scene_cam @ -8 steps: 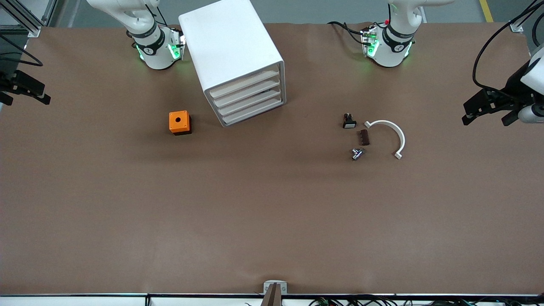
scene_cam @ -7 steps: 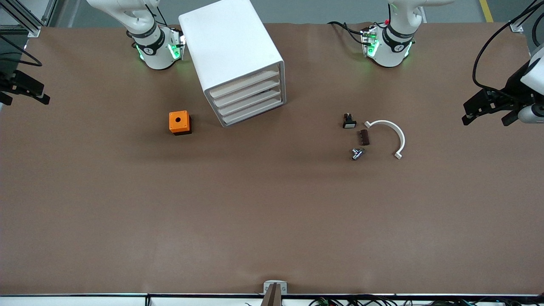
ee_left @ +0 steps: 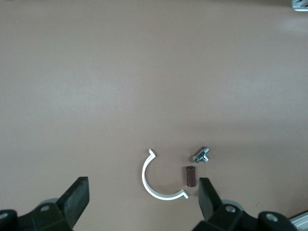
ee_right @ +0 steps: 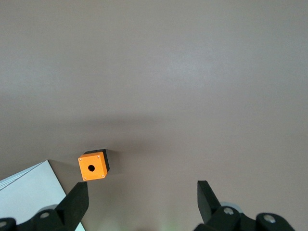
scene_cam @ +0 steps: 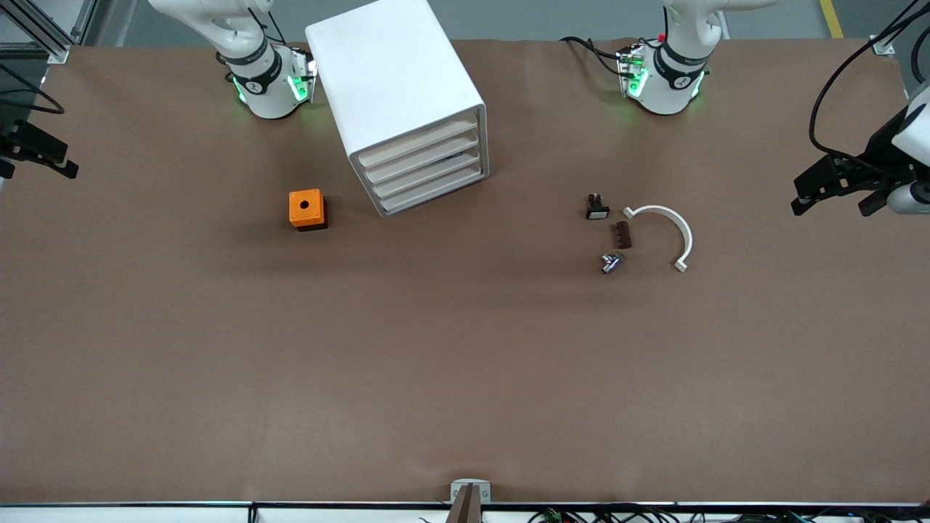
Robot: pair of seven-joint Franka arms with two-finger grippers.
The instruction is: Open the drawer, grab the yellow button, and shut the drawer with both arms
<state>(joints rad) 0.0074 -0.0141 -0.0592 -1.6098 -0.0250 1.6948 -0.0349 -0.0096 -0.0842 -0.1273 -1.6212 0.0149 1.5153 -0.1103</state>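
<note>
- A brown table (scene_cam: 465, 363) carried everything.
- A white cabinet (scene_cam: 396, 94) stood near the robots' bases.
- An orange cube (scene_cam: 306, 209) sat beside it.
- A white curved clip (scene_cam: 672, 225), a brown block (scene_cam: 622, 234), a metal fitting (scene_cam: 610, 263) and a small black part (scene_cam: 596, 208) lay clustered together.

drawer (scene_cam: 414, 142) contents hidden, right tool (scene_cam: 36, 152) perhaps partly cut off

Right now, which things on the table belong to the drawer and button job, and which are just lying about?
For the job: the top drawer of the white cabinet, shut; left gripper and right gripper, both open.

Lying about: orange cube, white curved clip, brown block, metal fitting, black part.
</note>
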